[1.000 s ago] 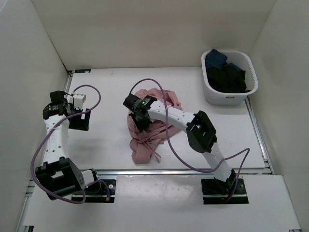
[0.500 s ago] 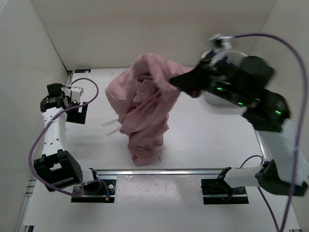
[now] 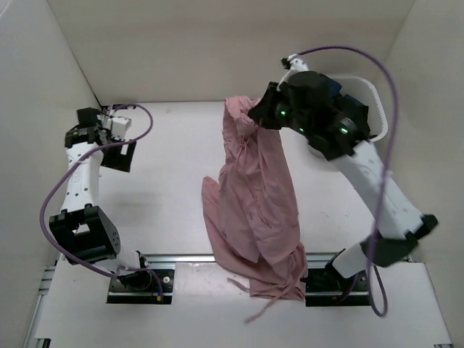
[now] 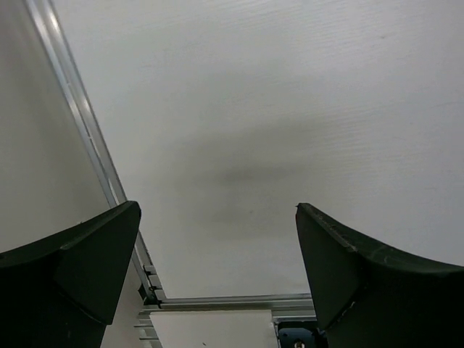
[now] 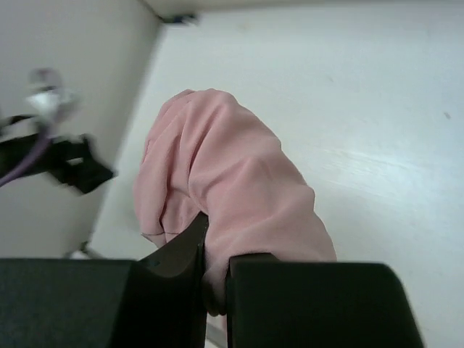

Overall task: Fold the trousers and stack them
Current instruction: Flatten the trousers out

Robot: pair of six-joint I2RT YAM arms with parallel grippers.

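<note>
The dusty-pink trousers [image 3: 254, 203] hang in the air from my right gripper [image 3: 255, 114], which is raised high over the table's back middle and shut on a bunch of the fabric. The cloth drapes down toward the near edge, its lower end over the front rail. In the right wrist view the pink fabric [image 5: 232, 188] is pinched between my black fingers [image 5: 181, 254]. My left gripper [image 3: 119, 123] is open and empty at the far left, above bare table; its fingers [image 4: 80, 254] stand wide apart.
A white basket [image 3: 362, 90] holding dark blue and black garments stands at the back right, partly behind my right arm. White walls enclose the table on the left, back and right. A metal rail [image 3: 217, 257] runs along the near edge.
My right arm has risen and moved toward the back with the trousers, which now hang longer and straighter, reaching past the front rail. My left gripper has moved slightly back.
</note>
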